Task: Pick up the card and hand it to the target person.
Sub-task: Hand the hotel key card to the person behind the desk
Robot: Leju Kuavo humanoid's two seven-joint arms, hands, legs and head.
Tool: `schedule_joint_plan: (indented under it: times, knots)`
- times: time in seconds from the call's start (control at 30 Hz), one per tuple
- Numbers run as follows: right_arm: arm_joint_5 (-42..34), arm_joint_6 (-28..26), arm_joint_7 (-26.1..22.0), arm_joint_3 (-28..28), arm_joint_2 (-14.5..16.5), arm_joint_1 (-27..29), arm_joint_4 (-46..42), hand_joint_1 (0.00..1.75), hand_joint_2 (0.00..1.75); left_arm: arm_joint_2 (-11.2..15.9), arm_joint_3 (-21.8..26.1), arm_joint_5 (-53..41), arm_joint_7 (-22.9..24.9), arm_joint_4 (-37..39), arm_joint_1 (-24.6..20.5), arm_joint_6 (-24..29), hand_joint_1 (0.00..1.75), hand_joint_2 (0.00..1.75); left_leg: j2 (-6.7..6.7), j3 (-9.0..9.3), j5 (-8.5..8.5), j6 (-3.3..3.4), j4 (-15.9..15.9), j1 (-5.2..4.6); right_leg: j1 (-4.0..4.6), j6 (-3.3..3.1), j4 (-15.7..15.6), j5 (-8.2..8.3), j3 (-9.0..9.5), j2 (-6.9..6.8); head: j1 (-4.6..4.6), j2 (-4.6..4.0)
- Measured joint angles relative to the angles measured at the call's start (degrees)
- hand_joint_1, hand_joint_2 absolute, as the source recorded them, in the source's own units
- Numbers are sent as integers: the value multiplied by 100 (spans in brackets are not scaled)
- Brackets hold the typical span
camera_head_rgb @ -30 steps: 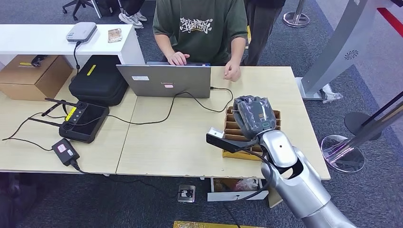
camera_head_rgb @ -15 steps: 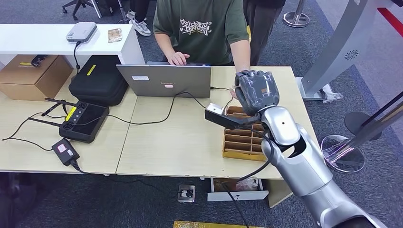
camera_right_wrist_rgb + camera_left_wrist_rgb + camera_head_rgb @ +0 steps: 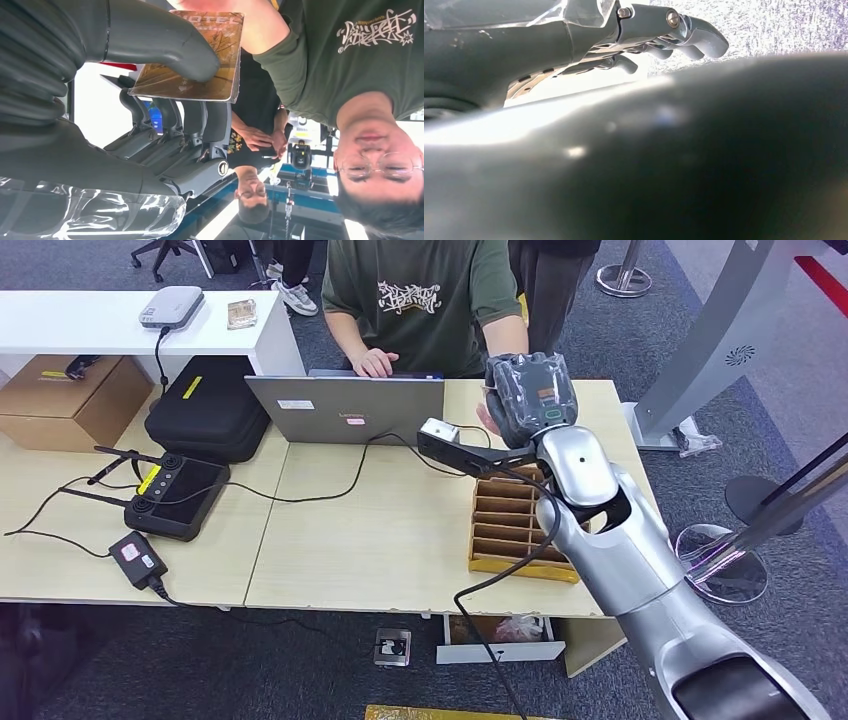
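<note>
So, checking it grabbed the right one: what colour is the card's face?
Brown and orange, with pale lettering; the card, held by the right hand, shows best from the right wrist.

A worktop (image 3: 380, 540) stretches across the scene. At its far edge sits a person (image 3: 425, 300), with an open laptop (image 3: 345, 408) on the worktop in front of them. Left of the laptop lies a carrying case (image 3: 205, 405), and nearer than that a handheld controller (image 3: 175, 495) with a small adapter (image 3: 138, 558) in front of it. On the right part of the worktop stands a slotted card holder (image 3: 510, 530). Above its far end the right hand (image 3: 530, 400) holds a card (image 3: 200, 65) under its thumb, just beside the person's hand (image 3: 487, 418).
</note>
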Motion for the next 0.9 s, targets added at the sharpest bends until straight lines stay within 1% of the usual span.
schedule_joint_plan:
  times: [0.17,0.4,0.5,0.6,0.63,0.7,0.73,0.77,0.83,0.9]
  knots:
    - [-1,2,1,0,36,-22,99,156,175,0,0,9,-3,0,0,0,0,0,0,0,0,0,0,0,0,0,0,0,0,0,0,0]
    - [-2,2,-27,0,38,-15,188,153,175,0,0,14,-14,0,0,0,0,0,0,1,0,0,0,0,0,0,0,0,0,0,0,0]
    - [-2,0,-33,0,38,-2,210,148,175,0,0,15,-14,0,0,-1,0,0,0,1,0,0,0,0,0,0,0,0,0,0,-1,0]
    - [-2,-2,-33,0,38,12,226,134,175,0,0,15,-15,0,0,-7,0,0,0,0,0,0,0,0,0,0,0,0,0,0,0,0]
    - [-2,-2,-33,0,38,14,231,118,175,0,0,16,-15,0,0,-8,0,0,0,0,0,0,0,0,0,0,0,0,0,0,0,0]
    - [-2,-2,-33,0,38,19,235,64,175,0,0,22,-15,0,0,-10,0,0,0,0,0,0,0,0,0,0,0,0,0,0,0,0]
    - [-2,-2,-33,0,38,23,236,33,175,0,0,27,-14,0,0,-10,0,0,0,0,0,0,0,0,0,0,0,0,0,0,0,0]
    - [-2,-2,-33,0,38,27,235,12,175,0,0,33,-15,0,0,-11,0,0,0,0,0,0,0,0,0,0,0,0,0,0,0,0]
    - [-2,-2,-40,0,38,34,235,0,175,0,0,47,-17,0,0,-11,0,0,0,0,0,0,0,0,0,0,0,0,0,0,0,0]
    - [-2,-2,-49,0,42,38,235,0,175,1,0,56,-20,0,0,-11,0,0,0,0,0,0,0,0,0,0,0,0,0,0,0,0]
